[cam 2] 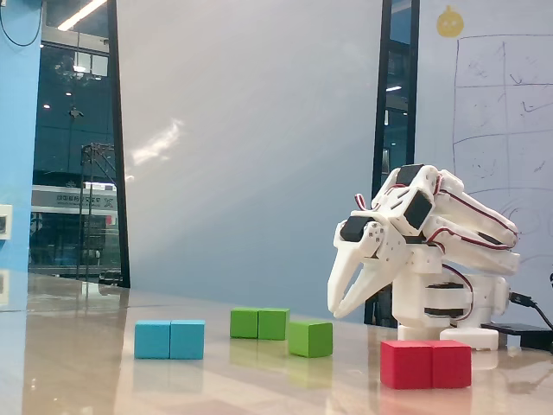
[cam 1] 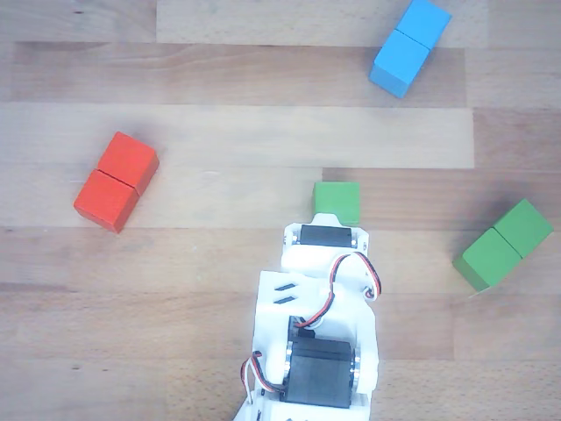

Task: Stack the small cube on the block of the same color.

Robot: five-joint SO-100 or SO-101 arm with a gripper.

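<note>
While I watch from the fixed view, the nearest thing to that camera is the red block (cam 2: 426,363), lying flat on the table (cam 2: 86,363) at lower right. A little farther back sits the blue block (cam 2: 169,339) on the left, and the small cube (cam 2: 310,338) rests on the table near the middle, with nothing on top of it. Just behind it and to its left lies the green block (cam 2: 259,323), also flat, a clear gap between the 2. Above and to the right of the small cube hangs the end effector (cam 2: 335,309), its white fingers pointing down and closed at the tips, empty, with open air between them and the table. Behind it the arm (cam 2: 432,259) folds back to its base. From the other view I see the small cube (cam 1: 337,202) directly beyond the arm's white servo housing (cam 1: 326,237); the fingertips are hidden beneath that housing, so their spread is unreadable there. The green block (cam 1: 503,245) lies well off to the right, the red block (cam 1: 117,181) to the left, and the blue block (cam 1: 409,46) farthest away at the top.
</note>
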